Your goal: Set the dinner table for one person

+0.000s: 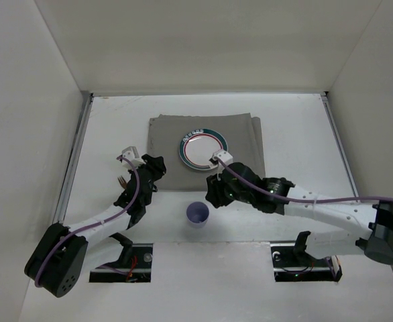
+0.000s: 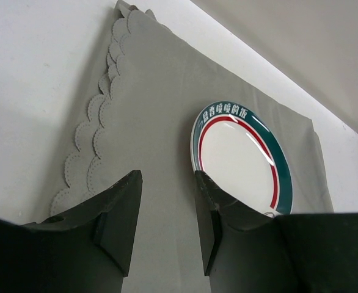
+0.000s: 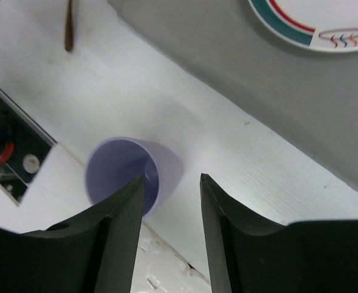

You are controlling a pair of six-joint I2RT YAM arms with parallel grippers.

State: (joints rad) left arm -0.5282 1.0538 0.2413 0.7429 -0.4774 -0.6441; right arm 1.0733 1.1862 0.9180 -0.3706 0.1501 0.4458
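The dinner table (image 1: 297, 134) is a large white top with metal side rails. A grey placemat (image 1: 237, 134) lies at its middle back, with a white plate (image 1: 203, 149) rimmed in green and red on it. A purple cup (image 1: 197, 214) stands upright on the bare table in front of the mat. My left gripper (image 1: 159, 164) is open and empty over the mat's left part (image 2: 148, 122), the plate (image 2: 243, 152) to its right. My right gripper (image 1: 213, 194) is open and empty just above and beside the cup (image 3: 127, 168); its left finger (image 3: 121, 213) overlaps the cup's rim.
Brown-handled utensils (image 1: 121, 181) lie on the table left of the mat, partly under my left arm; one handle shows in the right wrist view (image 3: 69, 27). Two arm bases with openings (image 1: 133, 258) sit at the near edge. White walls enclose the table.
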